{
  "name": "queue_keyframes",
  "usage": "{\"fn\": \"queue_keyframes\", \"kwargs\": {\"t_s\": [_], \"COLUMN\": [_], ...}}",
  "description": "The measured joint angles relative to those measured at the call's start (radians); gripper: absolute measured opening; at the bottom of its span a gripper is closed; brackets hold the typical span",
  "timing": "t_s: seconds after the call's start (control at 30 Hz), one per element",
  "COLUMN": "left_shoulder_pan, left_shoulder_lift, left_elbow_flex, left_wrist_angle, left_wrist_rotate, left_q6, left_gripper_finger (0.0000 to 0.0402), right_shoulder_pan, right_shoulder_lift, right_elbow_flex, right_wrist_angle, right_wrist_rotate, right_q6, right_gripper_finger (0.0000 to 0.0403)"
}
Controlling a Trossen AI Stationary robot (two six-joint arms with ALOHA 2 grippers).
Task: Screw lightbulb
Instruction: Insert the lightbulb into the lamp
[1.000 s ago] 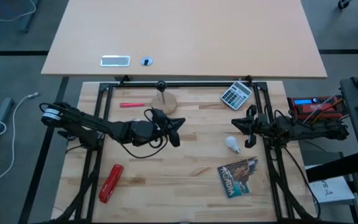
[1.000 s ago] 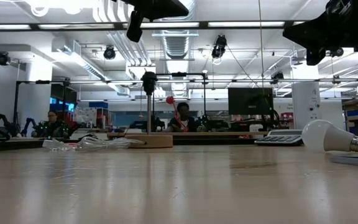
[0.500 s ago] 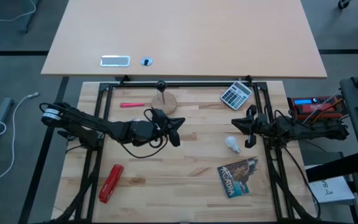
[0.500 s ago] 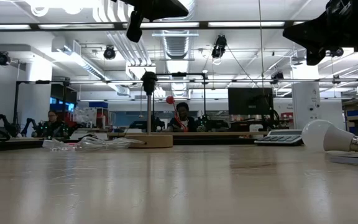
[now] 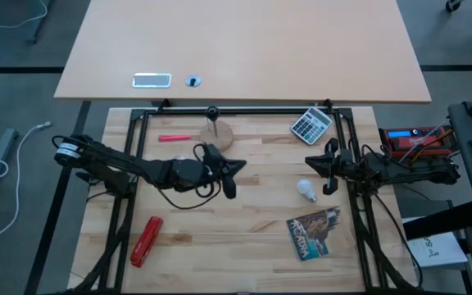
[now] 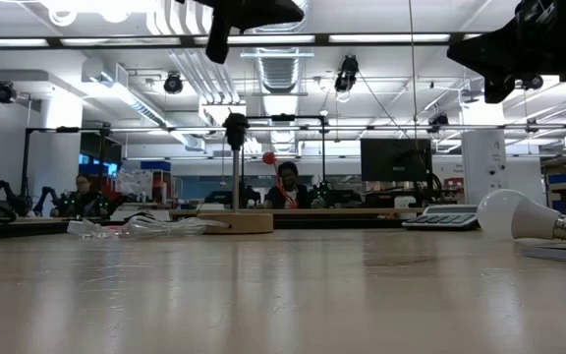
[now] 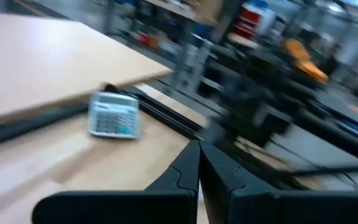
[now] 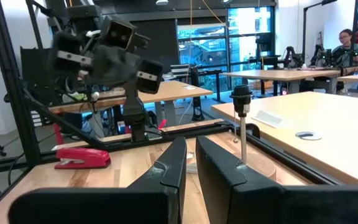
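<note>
The lightbulb point(image 5: 306, 190) lies free just beside the right gripper point(image 5: 329, 168), whose nearly closed fingers hold nothing; it should open wide before descending.

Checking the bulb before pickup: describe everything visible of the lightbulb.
The lightbulb is small, with a round matte white head and a narrow silvery ribbed screw base. It lies on its side on the wooden table, between the calculator and a booklet. Nothing grips it; the right hand hovers beside it.
</note>
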State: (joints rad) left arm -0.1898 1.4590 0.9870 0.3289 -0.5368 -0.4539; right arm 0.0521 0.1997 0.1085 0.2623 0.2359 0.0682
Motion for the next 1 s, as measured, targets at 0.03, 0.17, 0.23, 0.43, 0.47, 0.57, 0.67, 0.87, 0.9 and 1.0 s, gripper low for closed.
{"fn": "queue_keyframes", "kwargs": {"t_s": [0.03,0.17,0.23,0.43,0.47,0.57,0.67,0.87,0.9,1.0], "left_shoulder_pan": [-0.002,-0.027,-0.041,-0.071,-0.072,-0.072,-0.072,-0.071,-0.071,-0.079], "left_shoulder_lift": [0.000,0.000,0.000,0.001,0.006,0.019,0.044,0.108,0.120,0.142], "left_elbow_flex": [0.000,0.000,0.000,0.000,0.000,-0.001,-0.001,-0.001,-0.001,-0.001], "left_wrist_angle": [-0.004,-0.032,-0.064,-0.140,-0.141,-0.145,-0.147,-0.183,-0.197,-0.290], "left_wrist_rotate": [0.045,0.145,0.155,0.156,0.156,0.156,0.154,0.144,0.143,0.144], "left_q6": [0.000,-0.014,-0.018,-0.019,-0.019,0.016,0.074,0.106,0.105,0.084], "left_gripper_finger": [0.0000,0.0000,0.0000,0.0000,0.0000,0.0000,0.0000,0.0000,0.0000,0.0000], "right_shoulder_pan": [0.000,0.000,0.000,0.000,0.000,0.000,0.000,0.000,0.000,0.000], "right_shoulder_lift": [0.000,0.000,0.000,0.000,0.000,0.000,0.000,0.000,0.000,0.000], "right_elbow_flex": [0.000,0.000,0.000,0.000,0.000,0.000,0.000,0.000,0.000,0.000], "right_wrist_angle": [0.000,0.000,0.000,0.000,0.000,0.000,0.000,0.004,0.004,0.004], "right_wrist_rotate": [0.000,0.000,0.000,0.000,0.000,0.000,0.000,0.000,0.000,0.000], "right_q6": [0.000,0.000,0.002,0.001,0.000,0.002,0.000,0.011,0.018,0.040], "right_gripper_finger": [0.0032,0.0032,0.0032,0.0032,0.0032,0.0032,0.0032,0.0032,0.0032,0.0032]}}
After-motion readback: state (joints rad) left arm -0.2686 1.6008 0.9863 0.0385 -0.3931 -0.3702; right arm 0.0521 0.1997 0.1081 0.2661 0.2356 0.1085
